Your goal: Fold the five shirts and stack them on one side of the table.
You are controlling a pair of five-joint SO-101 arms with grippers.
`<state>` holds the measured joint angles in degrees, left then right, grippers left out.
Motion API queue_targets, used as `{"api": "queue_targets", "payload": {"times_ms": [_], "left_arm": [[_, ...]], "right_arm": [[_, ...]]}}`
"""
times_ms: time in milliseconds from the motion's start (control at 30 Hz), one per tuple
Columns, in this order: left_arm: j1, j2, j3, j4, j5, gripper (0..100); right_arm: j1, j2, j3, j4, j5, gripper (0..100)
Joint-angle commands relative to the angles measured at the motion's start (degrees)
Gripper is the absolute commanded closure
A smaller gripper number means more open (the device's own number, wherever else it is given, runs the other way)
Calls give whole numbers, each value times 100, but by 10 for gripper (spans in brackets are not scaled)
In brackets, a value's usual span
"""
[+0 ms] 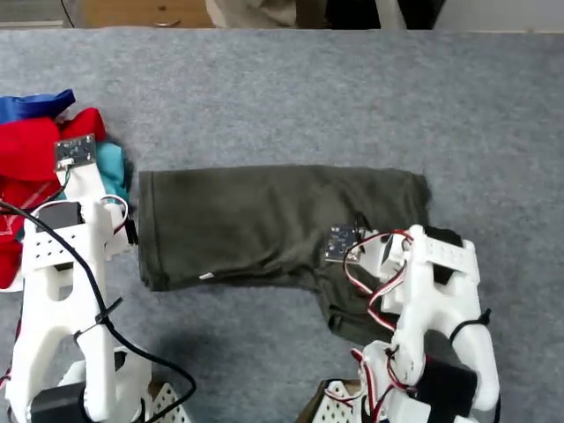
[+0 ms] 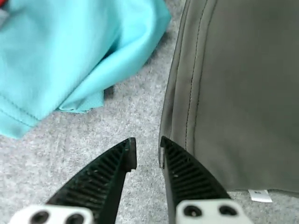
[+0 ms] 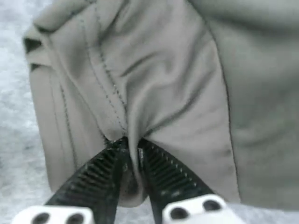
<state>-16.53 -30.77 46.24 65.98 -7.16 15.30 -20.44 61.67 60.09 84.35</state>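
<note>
Nearest, at the lower right of the high view, the right gripper [image 3: 132, 144] has its black ribbed jaws pressed together on a raised fold of the olive shirt [image 1: 264, 220], pinching the cloth near a stitched seam, so that wrinkles run out from the pinch. That arm stands over the shirt's lower right part, where a bunched section of fabric hangs below the main rectangle towards the bottom of the frame.

At the lower left, the left gripper [image 2: 147, 151] holds nothing. Its jaws stand narrowly parted, over the grey table [image 1: 352, 97] right at the shirt's left hem; one finger [image 2: 187, 177] lies just beside that doubled, stitched edge, and whether it touches the cloth cannot be told. A small white tag [image 2: 260, 195] sticks out at the shirt's lower edge near this corner.

Further up, the olive shirt lies spread sideways across the middle of the frame as a rough rectangle, flat on the table, its right end slightly rumpled.

Beyond the left arm, at the left edge of the frame, loose shirts are heaped together: a teal shirt [image 2: 70, 51] nearest the olive one but apart from it, a red shirt [image 1: 31, 150] behind it, and a blue shirt [image 1: 31, 106] farthest up.
</note>
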Motion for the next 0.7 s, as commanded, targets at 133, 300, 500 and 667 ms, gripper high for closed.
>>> {"api": "queue_targets", "payload": {"times_ms": [133,300,500,667], "left_arm": [[-62,-180,79,-62,-53,904],[-62,-180,79,-62,-53,904],[-62,-180,79,-35,-53,904],[-62,-180,79,-26,-53,904]], "right_arm": [[66,-1209,-22,615,70,958],[57,-2114,-13,1204,62,768],[22,-3046,189,1943,413,801],[13,-3292,1200,1565,651,802]]}}
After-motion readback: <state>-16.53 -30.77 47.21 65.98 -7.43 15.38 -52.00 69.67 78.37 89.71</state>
